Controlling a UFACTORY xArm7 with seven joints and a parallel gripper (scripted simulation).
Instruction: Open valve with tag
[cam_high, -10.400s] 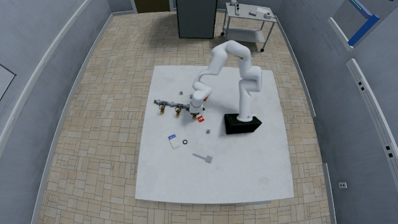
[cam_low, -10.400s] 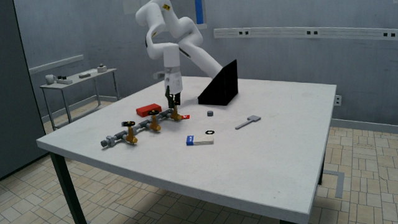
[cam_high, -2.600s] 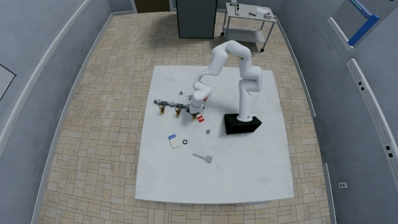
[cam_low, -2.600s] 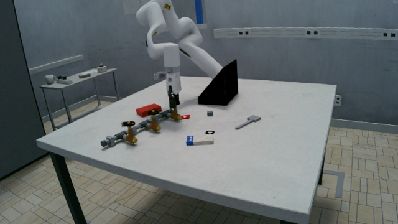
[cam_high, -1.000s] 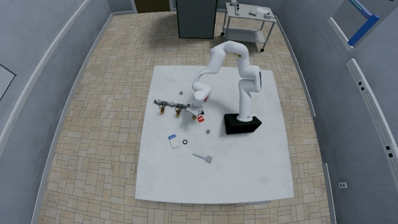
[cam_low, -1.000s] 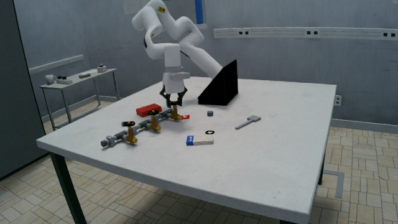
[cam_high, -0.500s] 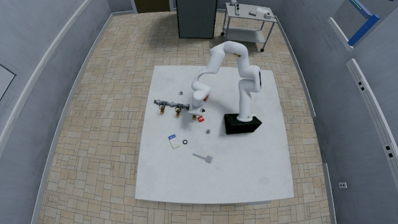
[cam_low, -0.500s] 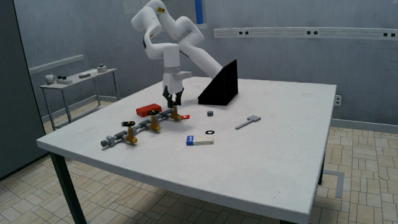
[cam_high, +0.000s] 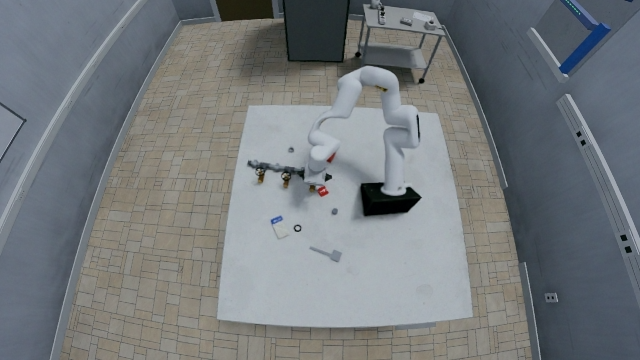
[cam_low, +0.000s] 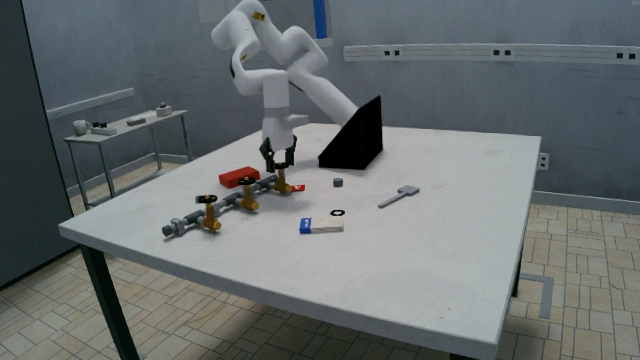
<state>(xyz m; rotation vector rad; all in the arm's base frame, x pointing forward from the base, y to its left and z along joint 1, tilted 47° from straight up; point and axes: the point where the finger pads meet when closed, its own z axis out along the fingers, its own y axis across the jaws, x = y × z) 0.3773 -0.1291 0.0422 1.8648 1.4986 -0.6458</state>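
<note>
A grey pipe (cam_low: 220, 206) lies on the white table with three brass valves. The nearest valve (cam_low: 208, 210) and the middle valve (cam_low: 246, 192) have black handwheels. The far valve (cam_low: 281, 181) has a small red tag (cam_low: 298, 188) lying beside it; the tag also shows in the overhead view (cam_high: 322, 191). My gripper (cam_low: 278, 156) points straight down over the far valve's handwheel. Its fingers are open and stand on either side of the wheel. In the overhead view the arm's wrist (cam_high: 316, 172) hides this valve's handwheel.
A red block (cam_low: 238, 176) lies behind the pipe. A blue and white box (cam_low: 321, 225), a black ring (cam_low: 337, 212), a small grey cylinder (cam_low: 338, 182) and a grey spatula-like tool (cam_low: 398, 195) lie on the table. The black arm base (cam_low: 354, 135) stands behind.
</note>
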